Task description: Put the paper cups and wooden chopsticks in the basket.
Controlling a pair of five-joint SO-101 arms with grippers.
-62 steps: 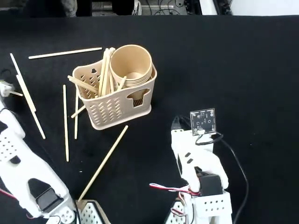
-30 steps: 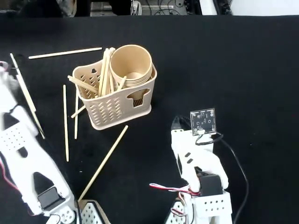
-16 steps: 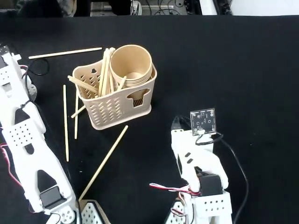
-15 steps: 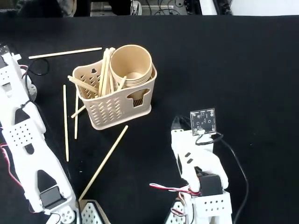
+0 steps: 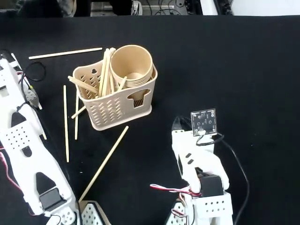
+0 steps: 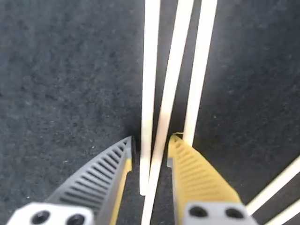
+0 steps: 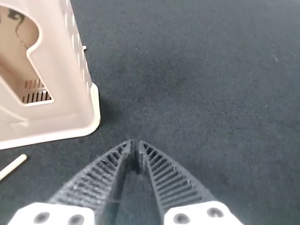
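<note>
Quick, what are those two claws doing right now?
Left gripper: open, two chopsticks between its jaws.
Right gripper: shut, holding nothing.

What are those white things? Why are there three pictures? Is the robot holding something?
The white things are two small robot arms, a left arm and a right arm. Each ends in a gripper, a pincer with two fingers.

The big picture comes from a camera looking down on the black table. The other two come from little cameras on each arm's wrist, looking past its own pincer.

On the table stands a beige plastic basket. Tan paper cups are stacked inside it, and pale wooden chopsticks poke out. More loose chopsticks lie around it.

The left gripper is low at the table and open, with a finger on each side of two sticks. The right gripper is shut and holds nothing.
</note>
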